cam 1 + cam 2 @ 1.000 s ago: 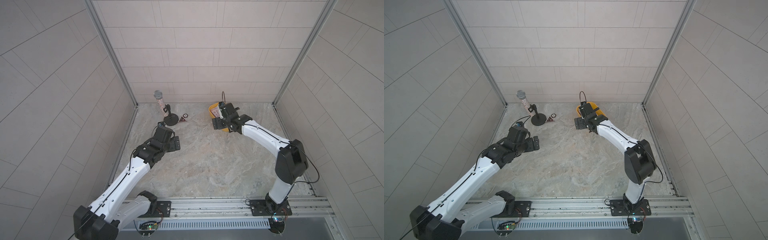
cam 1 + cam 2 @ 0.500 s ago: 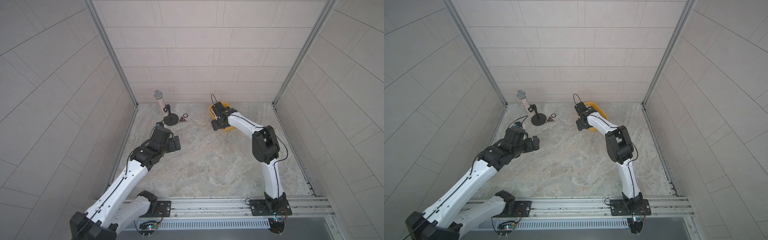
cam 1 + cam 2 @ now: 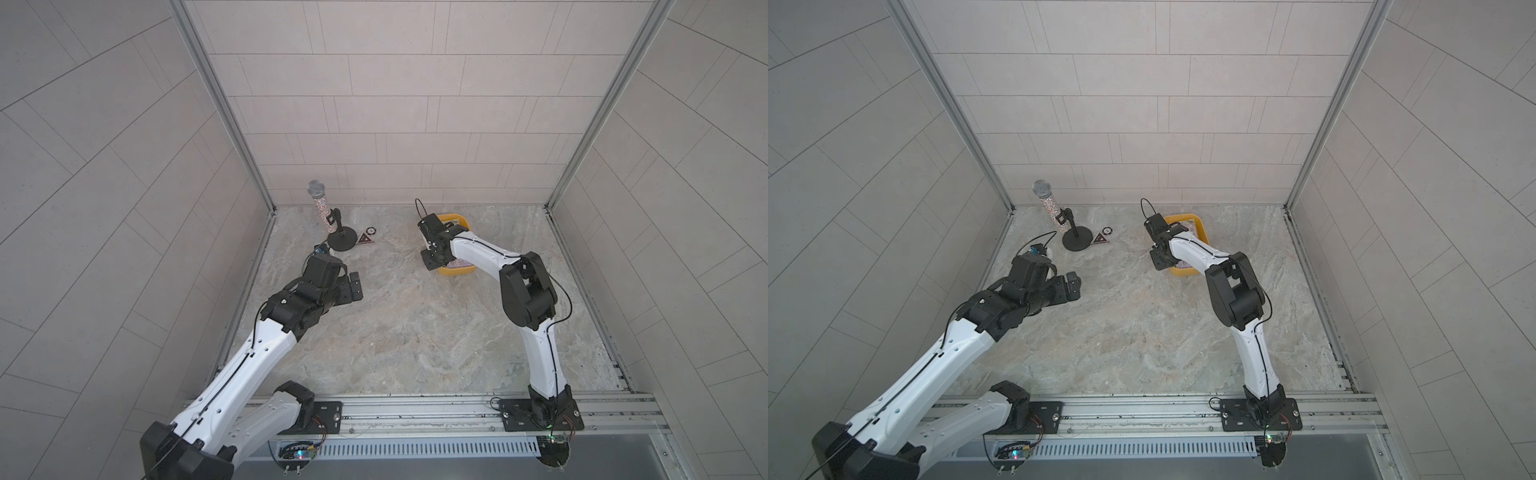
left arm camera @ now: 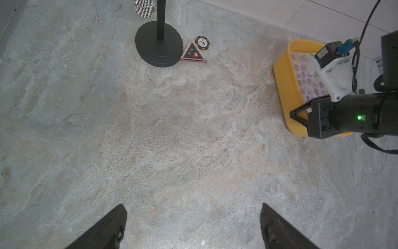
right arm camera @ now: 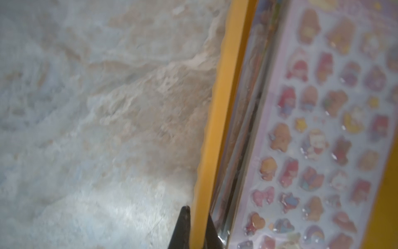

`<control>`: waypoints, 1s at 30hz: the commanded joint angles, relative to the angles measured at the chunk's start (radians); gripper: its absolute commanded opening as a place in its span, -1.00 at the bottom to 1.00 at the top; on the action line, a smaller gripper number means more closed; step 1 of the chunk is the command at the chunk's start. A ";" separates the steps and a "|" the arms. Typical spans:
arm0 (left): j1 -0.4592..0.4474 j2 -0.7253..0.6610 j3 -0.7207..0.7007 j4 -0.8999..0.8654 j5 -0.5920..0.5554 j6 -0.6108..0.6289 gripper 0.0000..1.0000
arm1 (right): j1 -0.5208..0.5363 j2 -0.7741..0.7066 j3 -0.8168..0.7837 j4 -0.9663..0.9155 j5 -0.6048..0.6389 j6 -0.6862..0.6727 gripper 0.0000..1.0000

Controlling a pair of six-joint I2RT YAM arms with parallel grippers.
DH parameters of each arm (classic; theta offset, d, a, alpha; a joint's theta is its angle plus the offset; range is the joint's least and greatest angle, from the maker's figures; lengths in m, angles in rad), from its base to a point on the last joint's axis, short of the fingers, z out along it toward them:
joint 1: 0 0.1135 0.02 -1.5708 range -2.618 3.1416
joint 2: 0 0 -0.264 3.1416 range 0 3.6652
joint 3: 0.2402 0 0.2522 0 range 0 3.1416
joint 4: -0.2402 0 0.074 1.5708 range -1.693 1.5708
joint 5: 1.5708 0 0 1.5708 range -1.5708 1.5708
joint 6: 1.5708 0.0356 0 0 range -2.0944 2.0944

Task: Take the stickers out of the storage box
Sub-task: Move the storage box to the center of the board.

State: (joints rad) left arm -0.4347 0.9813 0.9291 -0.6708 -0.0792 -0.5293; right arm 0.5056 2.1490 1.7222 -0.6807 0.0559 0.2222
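We found the shallow yellow-orange plastic storage box [image 4: 284,86], rectangular with rounded corners, standing open-topped toward the far side of the marbled worktop [image 3: 395,332]. In both top views the box [image 3: 455,272] [image 3: 1183,216] was partly hidden. Inside lay the glossy rectangular sticker sheets [image 5: 323,129], stacked. The topmost was pale lilac, with rows of tiny puffy cartoon figures in pink, red, yellow and blue. Edges of further sheets showed along one long wall.

At the frame's lower middle the right gripper [image 5: 198,228] is pinching the yellow storage box [image 5: 217,129] rim between its dark fingertips [image 5: 183,224], while glossy cartoon stickers [image 5: 323,140] are lying inside at right and the mottled stone tabletop [image 5: 97,118] is filling the left.
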 commanded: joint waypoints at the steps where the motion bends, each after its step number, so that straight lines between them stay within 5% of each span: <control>1: 0.000 -0.007 0.025 -0.014 0.006 0.010 0.94 | 0.033 -0.091 -0.068 0.020 -0.041 0.030 -1.00; 12: 0.013 -0.004 0.042 -0.036 0.019 0.014 0.92 | 0.311 -0.350 -0.343 0.111 -0.001 0.128 -1.00; 17: 0.018 -0.005 0.043 -0.042 0.014 0.009 0.92 | 0.439 -0.293 -0.335 0.111 0.001 0.187 -0.99; 24: 0.019 -0.015 0.058 -0.070 -0.033 0.025 1.00 | 0.494 -0.222 -0.312 0.148 0.001 0.245 -0.54; 30: 0.019 -0.016 0.070 -0.093 -0.097 0.046 1.00 | 0.492 -0.307 -0.352 0.208 -0.015 0.244 0.13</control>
State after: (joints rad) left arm -0.4210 0.9794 0.9661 -0.7223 -0.1146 -0.5060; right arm 0.9985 1.9198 1.3838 -0.5117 0.0303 0.4522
